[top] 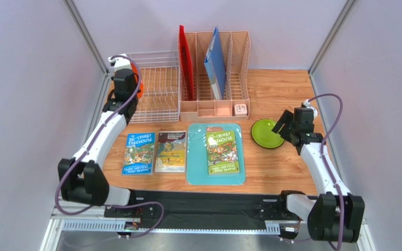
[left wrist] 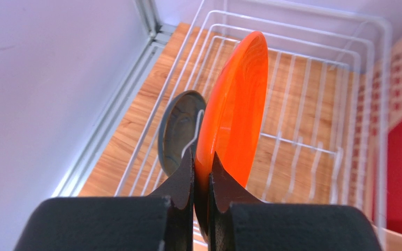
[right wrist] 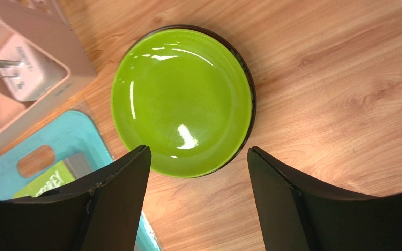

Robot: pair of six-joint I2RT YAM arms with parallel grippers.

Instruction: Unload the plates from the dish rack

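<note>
Fingers [left wrist: 183,180] of the left gripper [left wrist: 202,172] are clamped on the rim of the glossy round orange plate [left wrist: 234,104], which is held up above the white wire dish rack [left wrist: 292,21], probably on its way out. A dark teal-grey plate [left wrist: 179,130] still stands in the rack. The right gripper [right wrist: 198,154] gapes empty above the lime green plate [right wrist: 182,99], flat on the wooden table [right wrist: 344,78].

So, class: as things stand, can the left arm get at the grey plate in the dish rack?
Probably not yet. The left end effector is shut on the orange plate, which is held up above the rack. The dish rack is open above, but the grip is taken.
</note>
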